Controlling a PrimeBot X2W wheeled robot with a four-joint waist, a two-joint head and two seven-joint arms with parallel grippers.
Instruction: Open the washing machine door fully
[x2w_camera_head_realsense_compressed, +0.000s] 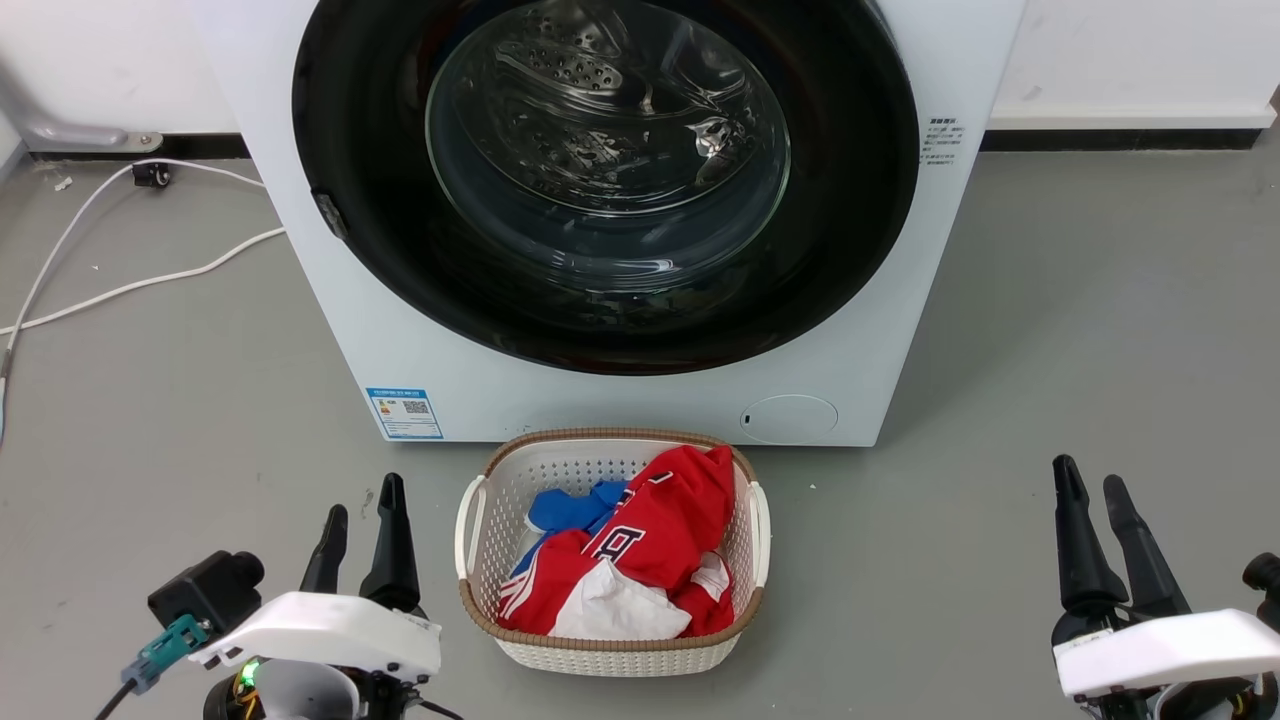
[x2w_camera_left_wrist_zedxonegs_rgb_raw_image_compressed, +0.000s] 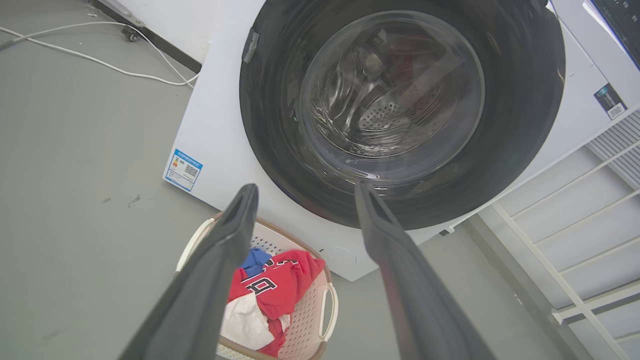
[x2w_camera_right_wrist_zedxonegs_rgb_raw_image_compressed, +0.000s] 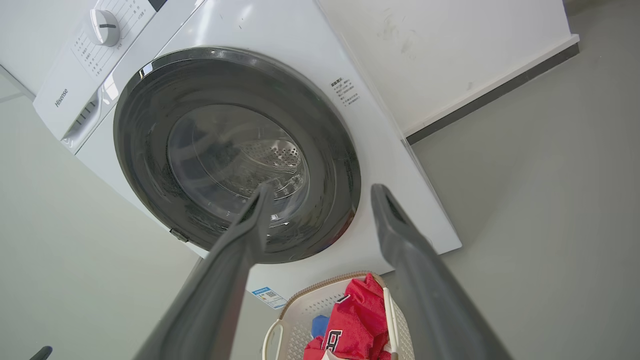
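Note:
The washing machine door, a big glossy black disc with a bulging clear glass bowl, lies flush against the white machine front; a small grey catch shows on its left rim. The same door faces both wrist cameras. My left gripper hangs open at the lower left, well short of the machine, nothing between its fingers. My right gripper stands open at the lower right, also empty. Through the wrist cameras, the left gripper and the right gripper have spread fingers.
A white woven basket with red, blue and white clothes sits on the grey floor just before the machine, between my arms. White cables trail on the floor at the left. A white rack stands beside the machine.

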